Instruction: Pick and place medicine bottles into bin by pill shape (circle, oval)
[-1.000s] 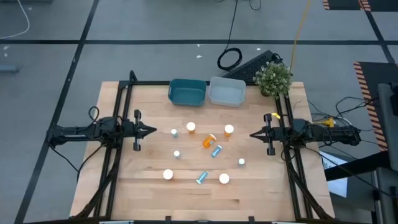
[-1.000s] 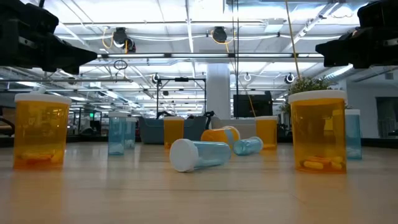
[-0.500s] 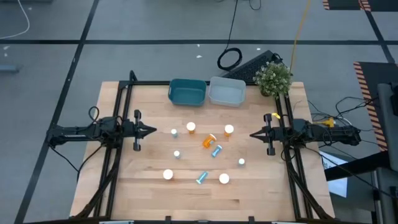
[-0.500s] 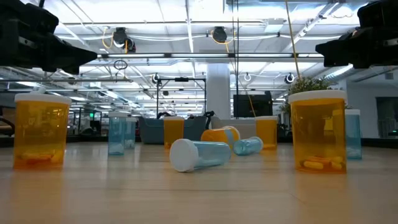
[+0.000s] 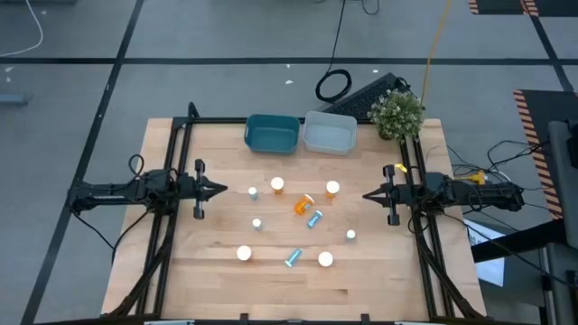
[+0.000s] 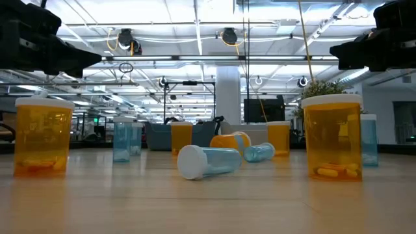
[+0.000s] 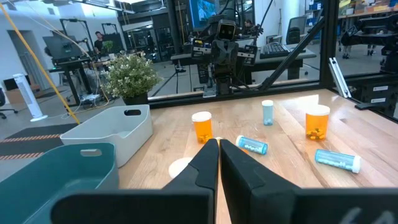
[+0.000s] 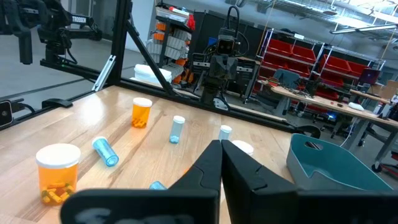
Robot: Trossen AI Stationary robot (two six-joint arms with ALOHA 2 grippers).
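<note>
At the left edge of the table in the high view, the left gripper [image 5: 219,190] has its fingers pressed together and holds nothing. At the right edge, the right gripper [image 5: 368,196] is the same, fingers together and empty. Between them the bottles lie scattered at the middle of the frame: orange ones [image 5: 277,186] with white caps stand upright, one orange bottle [image 5: 302,205] lies on its side, close to a fallen blue bottle [image 5: 314,218]. At the upper middle stand a teal bin [image 5: 272,134] and a white bin [image 5: 330,134], side by side.
</note>
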